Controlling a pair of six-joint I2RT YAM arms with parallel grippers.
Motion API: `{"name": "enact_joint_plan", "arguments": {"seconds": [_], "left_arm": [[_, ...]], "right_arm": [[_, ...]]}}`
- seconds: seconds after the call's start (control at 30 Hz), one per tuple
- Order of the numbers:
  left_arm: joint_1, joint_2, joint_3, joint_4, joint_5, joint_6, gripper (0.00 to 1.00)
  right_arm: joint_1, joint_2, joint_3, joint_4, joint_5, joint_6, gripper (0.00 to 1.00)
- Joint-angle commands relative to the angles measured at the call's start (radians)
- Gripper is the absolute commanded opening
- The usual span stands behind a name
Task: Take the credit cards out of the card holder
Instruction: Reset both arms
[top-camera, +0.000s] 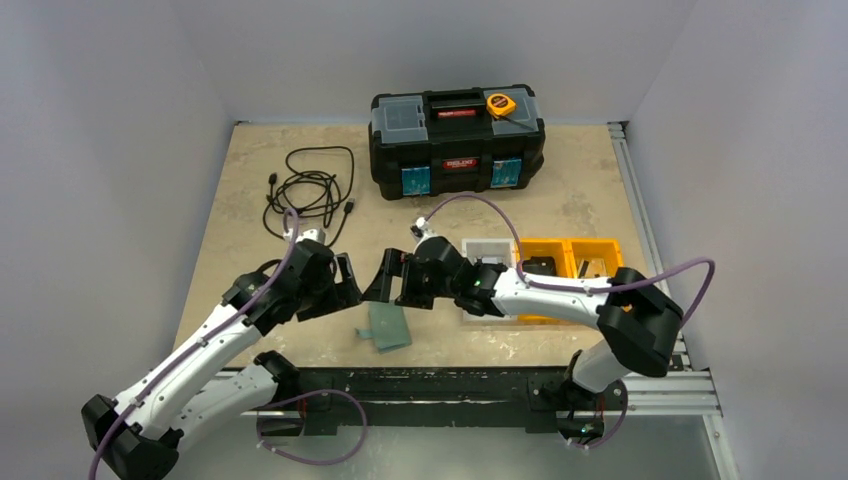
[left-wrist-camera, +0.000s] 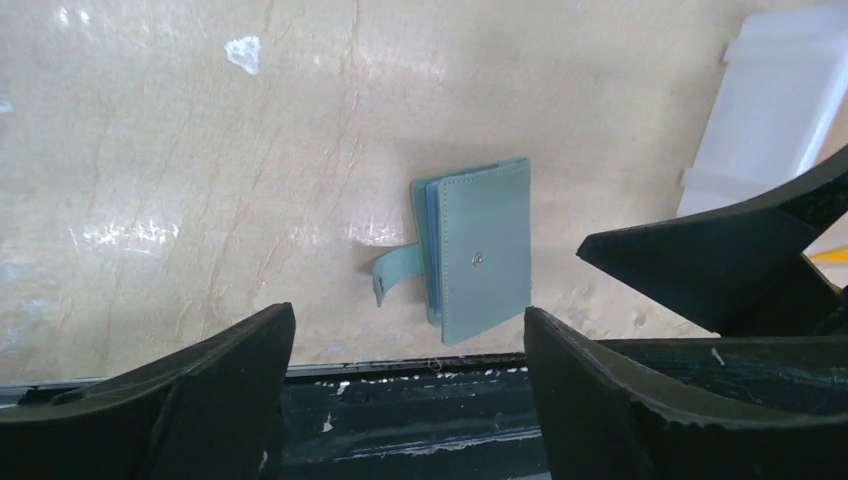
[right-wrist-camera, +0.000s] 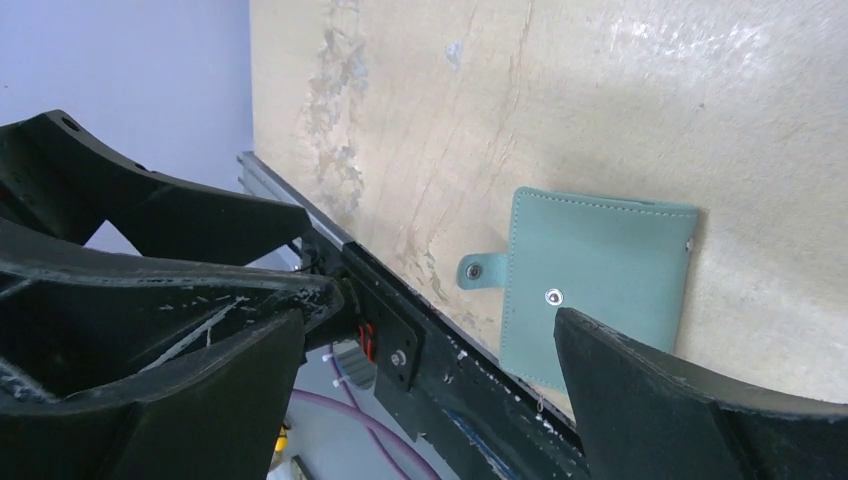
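The card holder, a teal-green bifold wallet, lies folded shut on the table near the front edge, its side tab loose. It also shows in the left wrist view as card holder and in the right wrist view as card holder. No credit cards show; they are hidden. My left gripper hangs above and to the left of the wallet, open and empty; its jaws stand wide in the left wrist view. My right gripper hovers well above the wallet, open and empty, as the right wrist view shows.
A black toolbox with a yellow tape measure on top stands at the back. A coiled black cable lies at the back left. A white bin and orange bins sit at the right. The black front rail runs close below the wallet.
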Motion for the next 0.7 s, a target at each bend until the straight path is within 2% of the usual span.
{"name": "enact_joint_plan", "arguments": {"seconds": [0.0,0.07,0.27,0.47,0.67], "left_arm": [[0.003,-0.032,0.129,0.022,0.011,0.108,0.91],[0.004,-0.047,0.166,0.010,0.007,0.153,1.00],[0.004,-0.038,0.246,-0.041,-0.011,0.231,1.00],[0.004,-0.029,0.266,-0.055,-0.028,0.261,1.00],[0.004,-0.035,0.256,-0.043,-0.023,0.279,1.00]], "right_arm": [[0.009,-0.091,0.056,-0.145,0.105,-0.090,0.99],[0.009,-0.142,0.071,-0.226,0.205,-0.141,0.99],[0.008,-0.319,0.076,-0.345,0.380,-0.219,0.99],[0.008,-0.451,0.044,-0.375,0.466,-0.246,0.99],[0.008,-0.489,0.020,-0.379,0.479,-0.244,0.99]]}}
